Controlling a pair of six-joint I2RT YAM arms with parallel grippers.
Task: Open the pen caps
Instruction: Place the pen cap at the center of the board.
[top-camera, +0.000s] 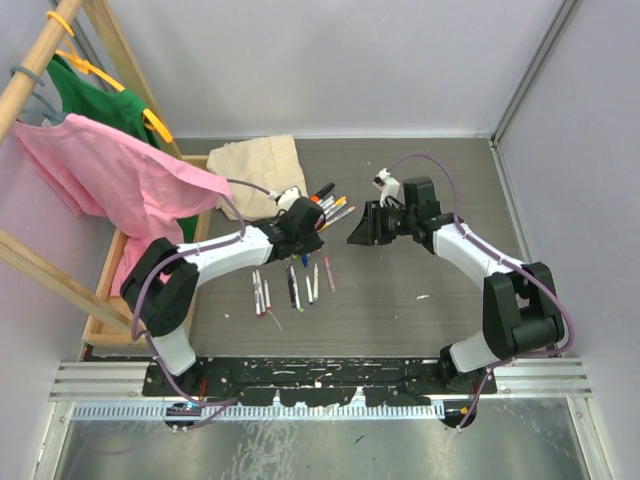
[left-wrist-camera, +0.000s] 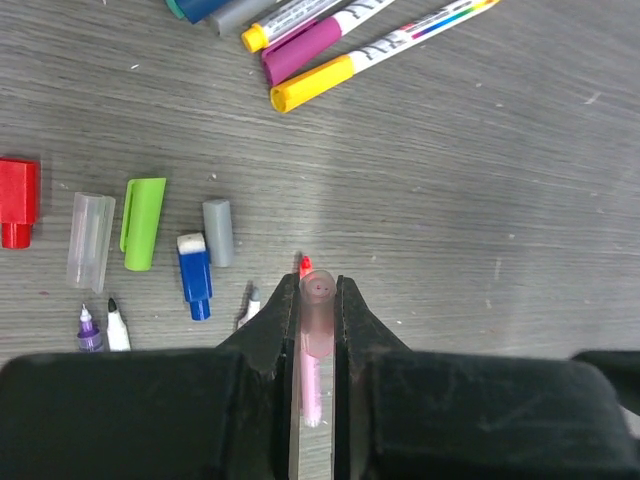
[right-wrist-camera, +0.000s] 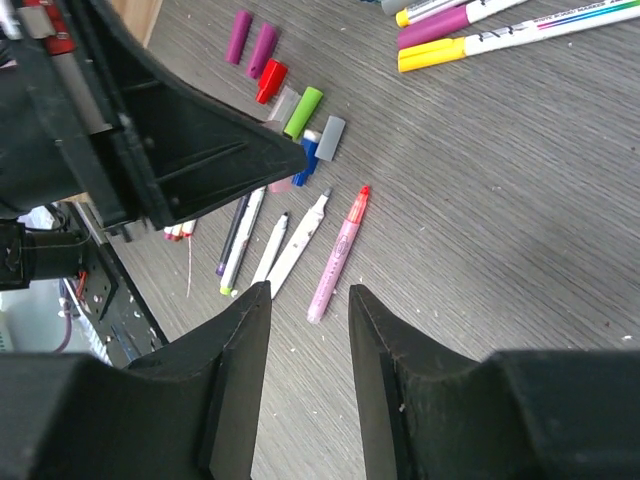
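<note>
Grey wood-look table (top-camera: 430, 270); from overhead both arms just crowd over the pens, can't see much; left wrist view shows the left gripper (left-wrist-camera: 318, 285) pinched tight on a see-through pink cap (left-wrist-camera: 318, 325); right wrist view shows the uncapped pink pen (right-wrist-camera: 338, 258) lying flat, and the right gripper (right-wrist-camera: 308, 292) spread with nothing in it; loose caps (left-wrist-camera: 143, 222) lie nearby

Pen caps (left-wrist-camera: 143, 222) lie just beside the left gripper (left-wrist-camera: 318, 295); capped pens (left-wrist-camera: 340, 72) beyond it.
</note>
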